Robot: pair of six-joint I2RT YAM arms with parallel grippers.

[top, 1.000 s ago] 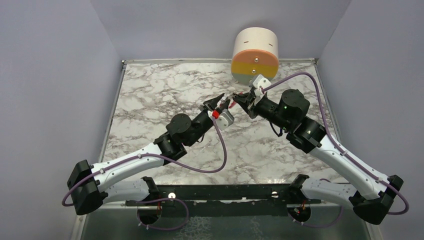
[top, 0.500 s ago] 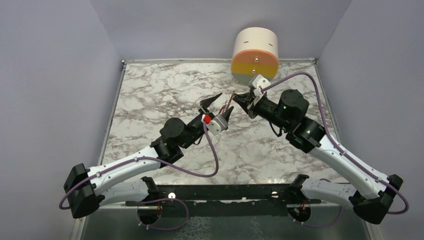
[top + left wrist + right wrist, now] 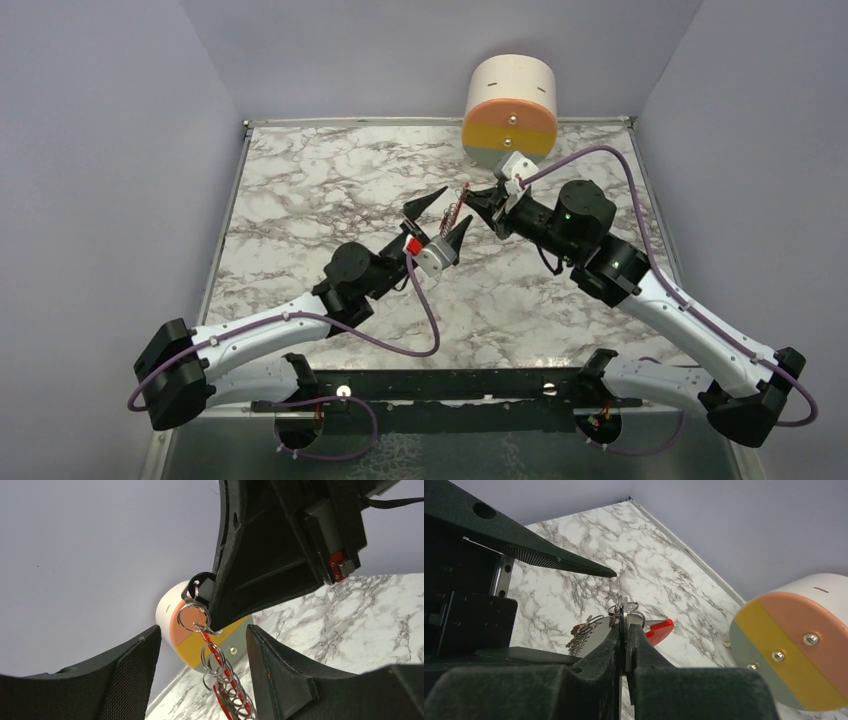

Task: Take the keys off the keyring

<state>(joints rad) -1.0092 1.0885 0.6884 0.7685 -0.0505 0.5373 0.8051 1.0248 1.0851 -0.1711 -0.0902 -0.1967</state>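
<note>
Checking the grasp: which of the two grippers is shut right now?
The right gripper: jaws pinched shut, keyring dangling from them. The left gripper has its jaws gaping open, flanking it.

We see a shiny silver metal link-chain keyring [image 3: 234, 699], a glossy red crescent clip [image 3: 659, 628] and a smooth grey-veined marbled counter [image 3: 300, 180].

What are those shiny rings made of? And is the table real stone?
The keyring rings look like thin polished metal: they are silvery and catch bright glints of light. The table looks like marble, white with grey veins and a smooth top. It could also be a printed surface, and the pictures can't settle which.
</note>
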